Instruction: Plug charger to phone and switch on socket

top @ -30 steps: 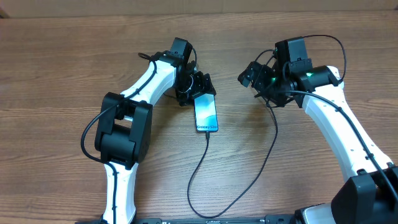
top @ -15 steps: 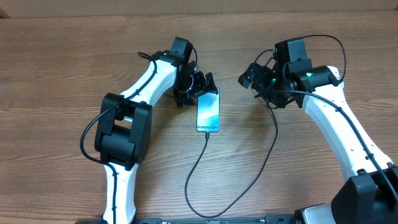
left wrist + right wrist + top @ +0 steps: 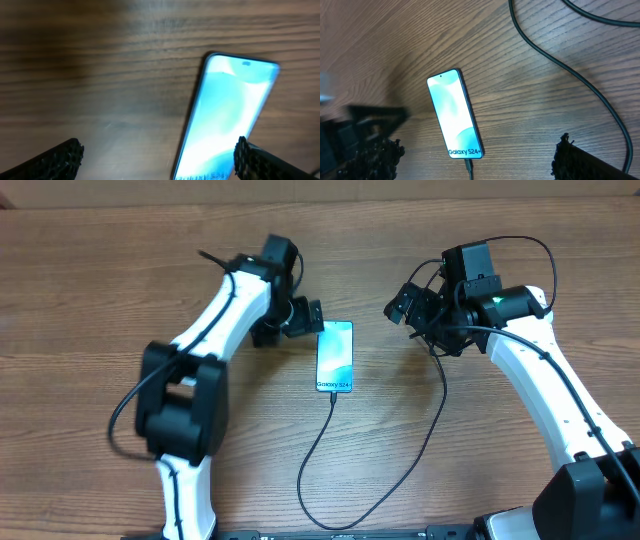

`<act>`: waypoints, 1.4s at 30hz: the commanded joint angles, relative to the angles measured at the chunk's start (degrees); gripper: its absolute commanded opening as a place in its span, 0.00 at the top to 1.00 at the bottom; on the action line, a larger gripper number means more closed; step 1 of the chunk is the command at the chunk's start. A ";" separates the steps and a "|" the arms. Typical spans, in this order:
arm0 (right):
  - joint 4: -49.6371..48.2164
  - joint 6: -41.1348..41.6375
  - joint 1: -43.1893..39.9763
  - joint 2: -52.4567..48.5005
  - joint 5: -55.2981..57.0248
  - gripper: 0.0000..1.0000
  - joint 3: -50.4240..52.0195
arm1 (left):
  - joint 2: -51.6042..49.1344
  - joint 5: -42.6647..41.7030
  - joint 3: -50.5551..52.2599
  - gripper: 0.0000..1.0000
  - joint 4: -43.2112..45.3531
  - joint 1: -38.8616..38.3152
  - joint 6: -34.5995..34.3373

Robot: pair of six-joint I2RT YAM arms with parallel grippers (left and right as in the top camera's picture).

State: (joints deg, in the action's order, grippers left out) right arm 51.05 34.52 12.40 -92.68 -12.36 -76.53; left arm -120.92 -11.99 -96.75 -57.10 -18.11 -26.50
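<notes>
The phone [image 3: 225, 120] lies lit on the table [image 3: 100, 75] — fingers [image 3: 60, 160] spread apart.

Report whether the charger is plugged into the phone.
Plugged in: thin black charger cable enters the lit cyan smartphone at its bottom edge.

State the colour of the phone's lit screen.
The phone glows light blue; right wrist view shows it best.

This looks like a robotics lab bench: a wood-grain table [image 3: 90, 270] carries a white-and-black left arm [image 3: 215, 315] and a matching right arm [image 3: 540, 370], both rising from its near edge. A plain brown strip [image 3: 320, 188], like cardboard, runs along the far side
</notes>
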 commanded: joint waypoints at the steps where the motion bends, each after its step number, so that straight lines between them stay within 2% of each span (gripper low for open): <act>1: -0.13 -0.13 -0.15 1.29 0.98 0.00 -0.59 | 12.13 7.67 -0.28 0.01 -2.51 -0.68 5.99; 7: -0.11 -0.13 -0.15 1.29 0.94 0.00 -0.59 | 22.45 8.44 -0.28 0.00 -9.42 -0.83 5.95; 11: -0.15 -0.11 -0.15 1.29 0.94 0.00 -0.59 | 25.97 8.39 -0.28 0.00 -12.35 -0.83 5.97; 20: 0.11 -0.15 -0.70 1.29 -0.57 0.00 -1.31 | 25.68 8.39 -0.26 0.00 -12.28 -0.81 5.95; 26: 5.42 -3.54 -4.79 1.29 -2.23 0.00 -8.00 | 25.68 8.37 -0.26 0.00 -12.26 -0.83 5.95; 31: 12.28 -10.08 -12.44 1.29 -6.43 0.00 -18.23 | 25.68 8.37 -0.26 0.00 -12.28 -0.76 5.95; 35: 16.90 -15.65 -21.70 1.27 -11.06 0.00 -24.90 | 25.68 8.39 -0.26 0.00 -12.28 -0.76 5.95; 42: 20.28 -26.69 -40.48 -1.25 -23.45 0.00 -28.20 | 25.68 8.37 -0.26 0.01 -12.28 -0.76 5.95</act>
State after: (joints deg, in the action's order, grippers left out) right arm 70.65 15.20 -22.37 -92.73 -28.14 -102.94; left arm -94.96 -4.21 -96.79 -69.30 -18.76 -21.85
